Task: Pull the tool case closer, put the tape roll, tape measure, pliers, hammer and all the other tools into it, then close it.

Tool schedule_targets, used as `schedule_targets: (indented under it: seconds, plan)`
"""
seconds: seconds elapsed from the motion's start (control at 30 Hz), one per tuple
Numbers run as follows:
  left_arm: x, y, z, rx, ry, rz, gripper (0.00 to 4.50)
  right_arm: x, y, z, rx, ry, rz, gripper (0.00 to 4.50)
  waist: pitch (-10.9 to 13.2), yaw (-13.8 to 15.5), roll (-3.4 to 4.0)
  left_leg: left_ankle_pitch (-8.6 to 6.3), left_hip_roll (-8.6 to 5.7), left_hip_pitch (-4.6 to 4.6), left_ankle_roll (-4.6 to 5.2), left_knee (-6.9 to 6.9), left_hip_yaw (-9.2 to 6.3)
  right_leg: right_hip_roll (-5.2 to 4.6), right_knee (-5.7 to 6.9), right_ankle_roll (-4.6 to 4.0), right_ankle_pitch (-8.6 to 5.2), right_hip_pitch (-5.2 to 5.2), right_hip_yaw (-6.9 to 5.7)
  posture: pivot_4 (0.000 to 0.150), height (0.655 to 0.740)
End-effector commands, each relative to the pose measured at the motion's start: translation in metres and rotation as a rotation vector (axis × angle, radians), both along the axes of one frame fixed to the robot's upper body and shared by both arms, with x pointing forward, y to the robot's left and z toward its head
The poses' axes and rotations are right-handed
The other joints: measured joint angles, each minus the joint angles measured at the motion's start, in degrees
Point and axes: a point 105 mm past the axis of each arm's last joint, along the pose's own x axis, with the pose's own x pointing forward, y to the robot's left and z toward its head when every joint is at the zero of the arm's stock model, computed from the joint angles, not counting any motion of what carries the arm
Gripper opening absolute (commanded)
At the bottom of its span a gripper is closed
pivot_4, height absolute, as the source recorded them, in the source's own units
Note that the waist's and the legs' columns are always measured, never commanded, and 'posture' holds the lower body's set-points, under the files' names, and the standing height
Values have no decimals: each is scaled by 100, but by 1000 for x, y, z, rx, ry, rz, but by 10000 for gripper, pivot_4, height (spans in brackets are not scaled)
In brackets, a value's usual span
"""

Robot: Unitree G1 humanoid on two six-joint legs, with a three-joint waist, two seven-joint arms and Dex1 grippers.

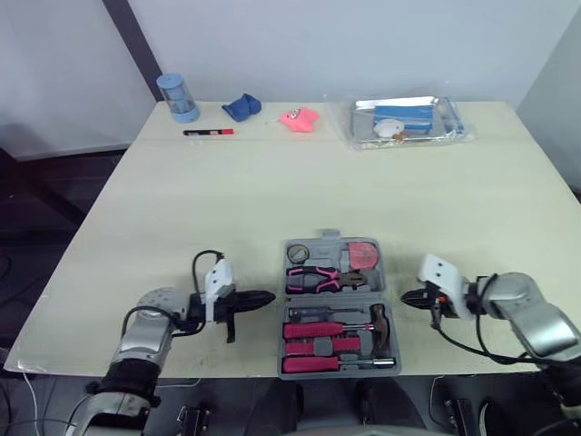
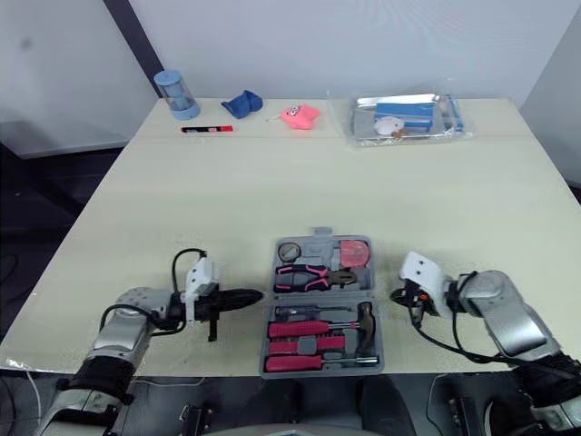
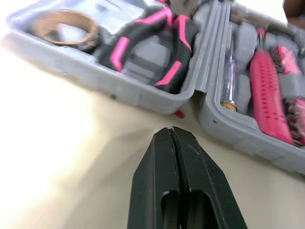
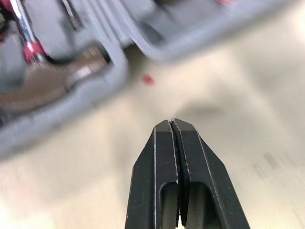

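The grey tool case (image 1: 337, 307) lies open flat at the table's near edge. Its far half holds the tape roll (image 1: 297, 253), the pink tape measure (image 1: 363, 253) and the pink-handled pliers (image 1: 318, 278). Its near half holds the hammer (image 1: 379, 325) and pink-handled screwdrivers (image 1: 313, 331). My left gripper (image 1: 264, 297) is shut and empty, its tip just left of the case by the hinge line. My right gripper (image 1: 406, 297) is shut and empty, just right of the case. The left wrist view shows the shut fingers (image 3: 162, 157) close to the case wall (image 3: 143, 98).
Along the far edge stand a blue cup (image 1: 178, 97), a red-black marker (image 1: 208, 133), a blue cloth (image 1: 241, 107), a pink toy (image 1: 300, 119) and a clear bag with a tray (image 1: 406, 121). The table's front edge runs just below the case.
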Motion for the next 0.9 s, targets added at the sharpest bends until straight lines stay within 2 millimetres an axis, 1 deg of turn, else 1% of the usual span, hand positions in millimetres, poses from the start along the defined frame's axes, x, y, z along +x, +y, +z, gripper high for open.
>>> schedule_targets:
  seconds: [0.03, 0.07, 0.1, 0.13, 0.17, 0.2, 0.27, 0.3, 0.33, 0.37, 0.4, 0.43, 0.5, 0.57, 0.67, 0.73, 0.77, 0.8, 0.83, 0.9]
  plan:
    - [-11, 22, 21, -109, -32, 34, 2550, -6, -8, 32, 176, -142, -24, 99, 0, -3, 0, -2, 1, 0, 4, -1, 0, 0, 0, 0, 0, 0, 0, 1500, 7400]
    - [-16, 30, 24, -124, -31, 49, 5155, -14, -14, 35, 208, -152, -30, 4056, 1, -15, 1, -3, 2, 0, 5, -1, 0, 1, -1, 0, 0, 0, 0, 1500, 7400]
    - [-20, 39, 28, -146, -28, 75, 6583, -24, -20, 39, 244, -161, -32, 5449, 1, -14, 1, -9, 3, 1, 16, -2, 5, 0, 0, 0, 0, 0, 5, 1500, 7400]
    - [-24, 46, 32, -160, -29, 93, 10849, -33, -25, 42, 265, -172, -29, 9171, 1, -7, 1, -10, 3, 1, 17, -2, 2, 0, 0, 0, 0, 1, 3, 1500, 7400]
    - [-28, 54, 35, -170, -30, 109, 15206, -42, -30, 45, 277, -181, -26, 13806, 1, -1, 0, -11, 4, 0, 19, -3, 2, 0, -1, 0, 0, 1, 1, 1500, 7400]
    - [-30, 57, 37, -177, -30, 116, 19759, -47, -33, 47, 283, -188, -23, 18102, 1, 1, 0, -12, 6, 2, 21, -6, 0, -1, -5, 0, 0, 6, 0, 1500, 7400]
    - [-37, 68, 40, -186, -20, 133, 29429, -56, -45, 50, 288, -201, -55, 28974, 2, 4, 4, -13, 3, 8, 24, -4, 5, -5, -2, 1, 0, 10, 5, 1500, 7400]
    - [-42, 74, 41, -178, -16, 142, 33283, -61, -53, 52, 282, -206, -78, 33533, 2, 4, 4, -14, 1, 17, 25, -4, 8, -9, 1, 1, 1, 15, 5, 1500, 7400]
    - [-45, 77, 42, -172, -14, 147, 35398, -64, -59, 53, 277, -209, -92, 35263, 2, 5, 4, -14, 1, 26, 26, -5, 9, -9, 1, 2, 1, 24, 5, 1500, 7400]
    - [-50, 82, 43, -168, -4, 156, 41025, -70, -67, 55, 272, -206, -121, 41345, 2, 0, 4, -15, 2, 41, 27, -7, 9, -8, 0, 2, 1, 36, 6, 1500, 7400]
    - [-53, 87, 44, -162, 0, 163, 43256, -76, -74, 57, 263, -204, -150, 43735, 2, 0, 3, -15, 2, 50, 27, -10, 10, -6, -3, 1, 1, 43, 7, 1500, 7400]
    - [-56, 90, 46, -161, 8, 171, 44603, -81, -80, 58, 260, -198, -175, 44824, 2, 2, 3, -15, 2, 51, 27, -11, 10, -5, -3, 1, 0, 44, 8, 1500, 7400]
    - [-59, 90, 47, -158, 29, 168, 44603, -85, -86, 61, 266, -191, -215, 44824, 2, 3, 3, -16, 4, 51, 27, -16, 9, -3, -4, 0, 0, 44, 8, 1500, 7400]
    - [-58, 81, 48, -130, 11, 134, 44603, -84, -85, 65, 296, -176, -239, 44824, 2, 2, 3, -16, 5, 53, 27, -18, 9, -2, -6, 0, 0, 44, 8, 1500, 7400]
    - [-51, 61, 59, -133, -48, 83, 44603, -78, -75, 65, 339, -104, -249, 44824, 2, 3, 4, -16, 7, 61, 27, -16, 11, -12, -4, 0, 1, 54, 10, 1500, 7400]
    - [-49, 46, 65, -167, -52, 29, 44603, -67, -67, 65, 368, -54, -268, 44824, 2, -3, 3, -16, 7, 61, 27, -17, 11, -30, -4, 0, 1, 54, 10, 1500, 7400]
    - [-50, 39, 67, -178, -49, -8, 42304, -63, -61, 65, 370, -35, -252, 45000, 3, 5, 5, -15, 7, 61, 27, -17, 10, -28, -4, 0, 1, 54, 8, 1500, 7400]
    - [-50, 30, 68, -187, -50, -42, 35172, -55, -55, 66, 386, -16, -251, 45000, 3, 5, 5, -15, 7, 57, 27, -17, 6, -27, -6, -1, 1, 52, 3, 1500, 7400]
    - [-49, 19, 65, -173, -54, -95, 34483, -42, -44, 66, 397, 8, -236, 45000, 2, -13, 2, -15, 7, 57, 27, -17, 6, -26, -6, -1, 0, 52, 3, 1500, 7400]
    - [-46, 4, 60, -165, -56, -158, 26764, -23, -29, 65, 377, 43, -221, 45000, 8, -30, 10, -15, 10, 58, 26, -16, 12, -3, -9, -2, 1, 51, 12, 1500, 7400]
